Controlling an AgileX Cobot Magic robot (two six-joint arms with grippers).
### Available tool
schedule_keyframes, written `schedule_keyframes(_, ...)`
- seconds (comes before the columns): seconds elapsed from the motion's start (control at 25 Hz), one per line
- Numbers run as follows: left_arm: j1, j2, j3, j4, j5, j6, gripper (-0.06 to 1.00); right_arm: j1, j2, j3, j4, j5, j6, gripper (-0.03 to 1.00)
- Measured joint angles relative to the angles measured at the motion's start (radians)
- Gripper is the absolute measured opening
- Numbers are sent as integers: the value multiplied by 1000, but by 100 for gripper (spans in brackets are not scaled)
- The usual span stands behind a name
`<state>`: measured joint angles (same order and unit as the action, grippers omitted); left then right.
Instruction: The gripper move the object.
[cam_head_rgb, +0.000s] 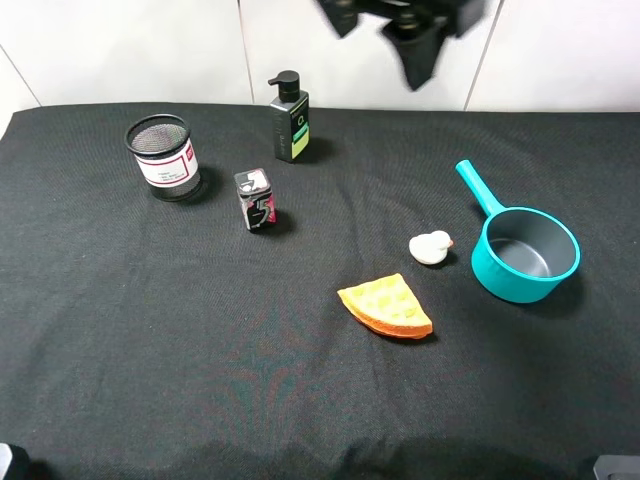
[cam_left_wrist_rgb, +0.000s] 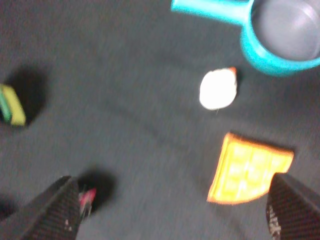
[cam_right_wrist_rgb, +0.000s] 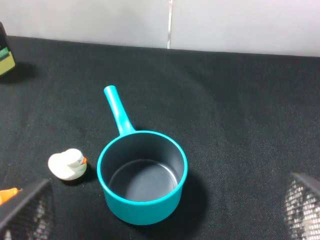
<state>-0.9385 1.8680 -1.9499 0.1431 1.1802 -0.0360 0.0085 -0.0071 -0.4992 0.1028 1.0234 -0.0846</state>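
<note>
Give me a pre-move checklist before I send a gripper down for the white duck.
1. Duck position: ok. The duck sits on the black cloth, free of any gripper.
2. Space around it: ok, but tight. It is apart from the teal saucepan on one side and the waffle wedge on the other.
3. Left gripper open: ok. Its fingers stand wide apart, nothing between them.
4. Right gripper open: ok. Fingers wide, nothing held.
5. Gripper height: not ok for grasping. Both wrist views look down from well above the duck.
6. Saucepan contents: ok. It shows nothing inside.
</note>
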Motion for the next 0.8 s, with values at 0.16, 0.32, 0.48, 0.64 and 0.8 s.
schedule_keyframes(0.16, 54, -133, 200, 7, -1, -25, 79, 0, 0, 0, 0, 0, 0, 69)
schedule_keyframes(0.32, 105, -286, 408, 13, -2, -46, 79, 0, 0, 0, 0, 0, 0, 69)
schedule_keyframes(0.48, 166, -463, 612, 13, -2, -63, 79, 0, 0, 0, 0, 0, 0, 69)
schedule_keyframes(0.64, 235, -662, 823, 16, -2, -69, 79, 0, 0, 0, 0, 0, 0, 69)
schedule_keyframes(0.8, 280, -874, 1025, 17, -3, -69, 79, 0, 0, 0, 0, 0, 0, 69)
